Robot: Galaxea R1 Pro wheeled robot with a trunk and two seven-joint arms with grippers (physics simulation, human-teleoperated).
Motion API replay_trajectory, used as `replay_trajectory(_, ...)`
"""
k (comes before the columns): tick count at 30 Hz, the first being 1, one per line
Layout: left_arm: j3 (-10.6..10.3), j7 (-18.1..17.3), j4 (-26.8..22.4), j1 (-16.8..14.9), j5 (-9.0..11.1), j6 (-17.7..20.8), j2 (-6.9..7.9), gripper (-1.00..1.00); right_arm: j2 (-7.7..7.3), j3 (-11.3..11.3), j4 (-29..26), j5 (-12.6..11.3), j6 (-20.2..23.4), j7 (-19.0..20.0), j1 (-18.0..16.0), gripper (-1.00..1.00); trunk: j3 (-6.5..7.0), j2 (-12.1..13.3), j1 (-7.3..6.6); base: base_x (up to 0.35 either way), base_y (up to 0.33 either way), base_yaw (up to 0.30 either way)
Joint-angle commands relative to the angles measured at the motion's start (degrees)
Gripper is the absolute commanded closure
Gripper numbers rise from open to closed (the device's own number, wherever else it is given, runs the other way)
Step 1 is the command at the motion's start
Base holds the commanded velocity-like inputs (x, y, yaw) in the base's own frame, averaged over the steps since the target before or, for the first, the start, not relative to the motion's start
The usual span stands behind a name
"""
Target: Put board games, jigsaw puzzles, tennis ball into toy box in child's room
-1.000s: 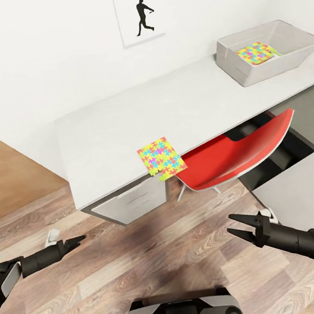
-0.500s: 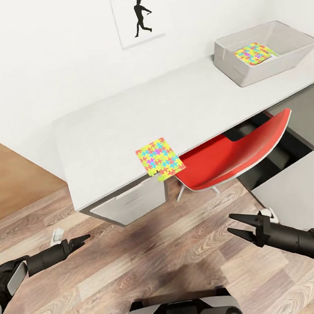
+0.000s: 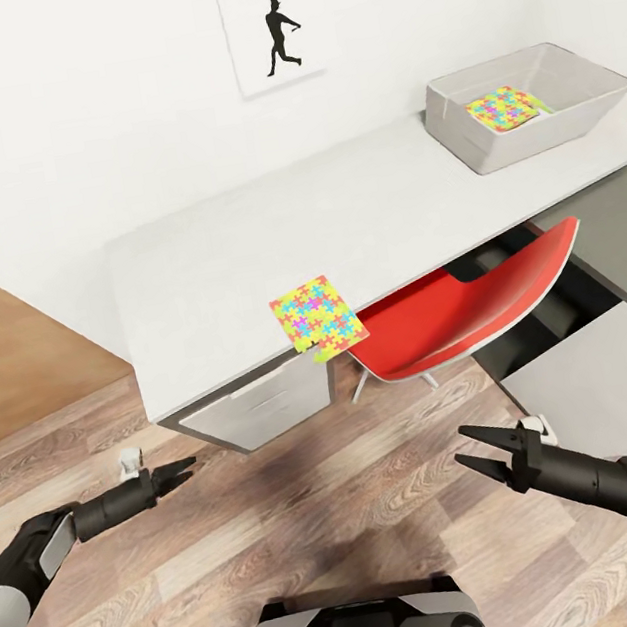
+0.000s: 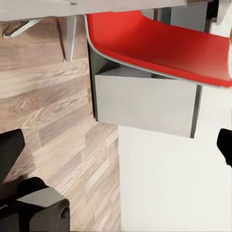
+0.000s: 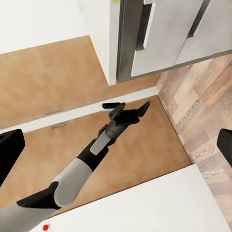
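Over the wood plank floor point(image 3: 315, 516) in front of the table point(image 3: 243, 254), I'm holding both arms out low with nothing in either one. My right gripper point(image 3: 474, 451) is spread wide, both prongs well apart, pointing back toward my left side. My left gripper point(image 3: 178, 469) is looking pinched together from the head view, tips pretty much meeting, and it's also showing up in the right wrist view point(image 5: 126, 112), where the prongs are splayed a little, so honestly I can't tell how open it really is. One jigsaw puzzle point(image 3: 317, 317) is lying flat at the near edge of the table, its corner poking past the edge just above the red chair point(image 3: 465, 310). The other puzzle point(image 3: 504, 108) is already sitting inside the toy box point(image 3: 456, 124) at the far right end of the table, under the wall with the silhouette print point(image 3: 275, 34)
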Motion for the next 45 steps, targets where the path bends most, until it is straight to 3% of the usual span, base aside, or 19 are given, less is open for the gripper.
replay_trajectory(1, -0.45, -0.13, 0.01, -0.05, 0.58, 0.58, 0.03, -1.00, 0.00, -0.04, 0.02, 0.57, 0.17, 0.59, -0.03, -1.00, -0.07, -0.09, 0.03, 0.000, 0.000, -0.003)
replay_trajectory(9, -0.18, -2.60, -0.09, -0.14, 0.57, 0.79, -4.19, -1.00, 1.73, -0.12, 0.62, 0.56, 0.17, 2.67, 0.00, -1.00, -0.06, -0.09, 0.03, 0.000, 0.000, -0.001)
replay_trajectory(14, 0.24, -2.97, -0.06, -0.16, 0.69, -0.12, -5.58, -1.00, 2.60, -0.11, 0.68, 0.70, 0.17, 4.66, 0.00, -1.00, -0.06, -0.09, 0.03, 0.000, 0.000, 0.000)
replay_trajectory(19, 1.44, -3.01, 0.18, -0.15, 1.21, -2.81, -7.04, -1.00, 2.90, 0.14, 0.72, 1.02, 0.17, 5.50, 0.00, -1.00, -0.06, -0.09, 0.03, 0.000, 0.000, 0.000)
replay_trajectory(27, 4.39, -2.78, 0.48, 0.04, 2.34, -7.05, -12.14, -1.00, 3.36, 0.71, 0.70, 3.96, 0.17, 6.01, 0.00, -1.00, -0.06, -0.09, 0.03, 0.000, 0.000, 0.000)
replay_trajectory(34, 5.36, -1.97, 0.53, 0.39, 2.51, -7.93, -15.13, -1.00, 3.64, 0.64, 0.55, 5.56, 0.17, 6.18, 0.00, -1.00, -0.06, -0.09, 0.03, 0.000, 0.000, 0.000)
replay_trajectory(45, 5.81, -0.47, 0.56, 0.60, 2.77, -8.01, -18.58, -1.00, 3.69, 0.46, 0.16, 6.04, 0.17, 6.20, 0.00, -1.00, -0.06, -0.09, 0.03, 0.000, 0.000, 0.000)
